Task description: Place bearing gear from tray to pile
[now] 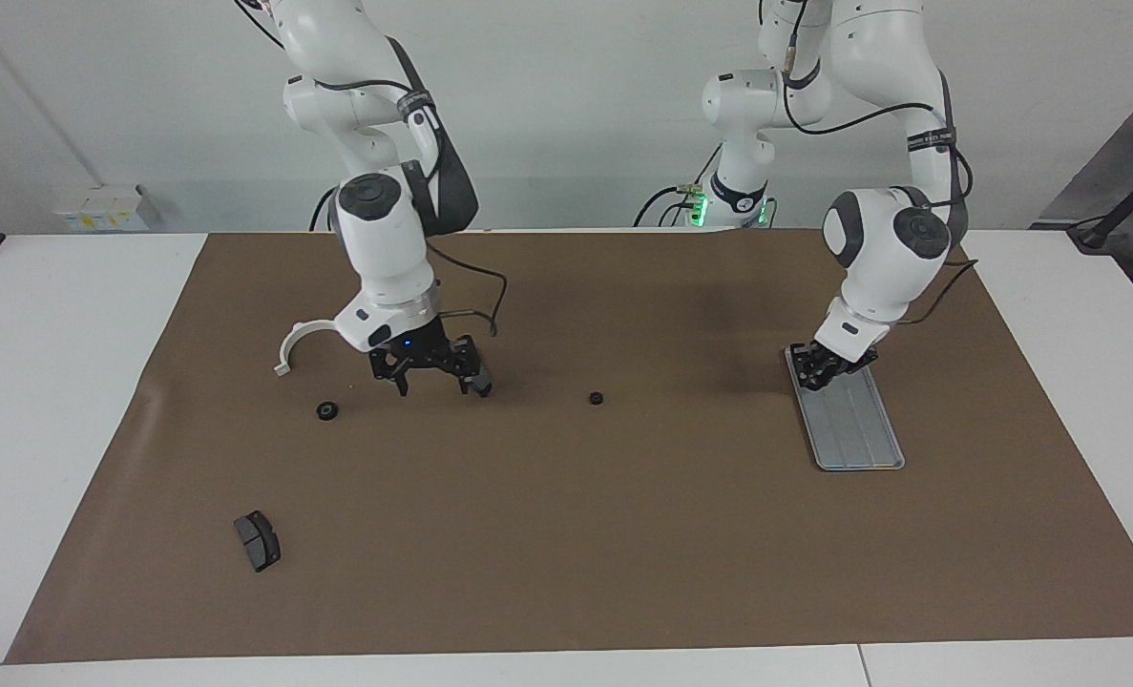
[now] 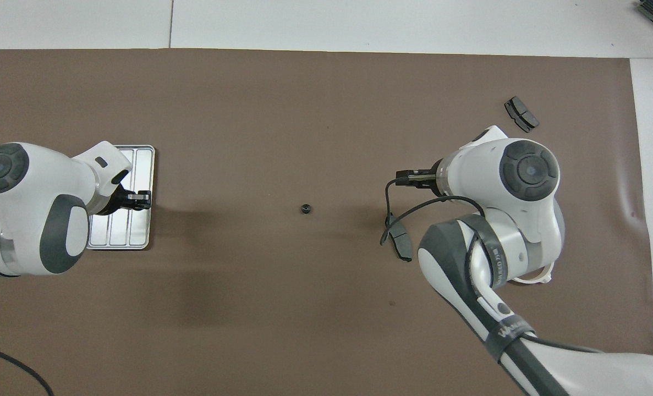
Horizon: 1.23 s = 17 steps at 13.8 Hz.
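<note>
Brown paper (image 1: pixel 566 534) covers my table. From here I see the tray (image 1: pixel 857 429) at the left arm's end, with the left gripper (image 1: pixel 822 368) over its robot-side end, pinched onto a small dark thing I can't make out. My right gripper (image 1: pixel 430 374) hangs spread and empty above a pad (image 2: pixel 400 242). One gear (image 1: pixel 327 410) lies near the bracket (image 1: pixel 291 343), another (image 1: pixel 597 398) mid-table.

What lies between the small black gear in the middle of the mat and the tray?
Nothing: in the facing view the brown mat is bare between the gear and the tray.
</note>
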Each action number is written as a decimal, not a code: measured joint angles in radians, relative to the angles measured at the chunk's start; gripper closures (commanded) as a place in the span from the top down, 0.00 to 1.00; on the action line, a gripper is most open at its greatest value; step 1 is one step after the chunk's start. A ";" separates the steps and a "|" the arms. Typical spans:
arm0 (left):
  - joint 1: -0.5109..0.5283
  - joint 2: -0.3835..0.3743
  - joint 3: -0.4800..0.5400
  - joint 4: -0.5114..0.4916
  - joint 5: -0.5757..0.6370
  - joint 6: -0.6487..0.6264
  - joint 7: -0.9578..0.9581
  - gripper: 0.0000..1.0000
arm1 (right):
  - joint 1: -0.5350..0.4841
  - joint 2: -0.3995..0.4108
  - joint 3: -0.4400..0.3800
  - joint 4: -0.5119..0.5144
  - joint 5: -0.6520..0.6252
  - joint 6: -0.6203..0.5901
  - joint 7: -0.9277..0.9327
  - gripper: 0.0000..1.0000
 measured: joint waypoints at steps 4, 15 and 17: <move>-0.146 0.003 -0.004 0.010 0.000 -0.004 -0.280 0.10 | 0.112 0.089 0.000 0.124 0.000 -0.023 0.118 1.00; -0.216 0.035 -0.004 0.089 0.000 -0.001 -0.450 0.07 | 0.283 0.366 -0.002 0.311 -0.071 -0.005 0.329 0.75; -0.216 0.044 -0.004 0.098 0.000 0.003 -0.451 0.07 | 0.297 0.381 -0.002 0.311 -0.085 0.000 0.360 0.69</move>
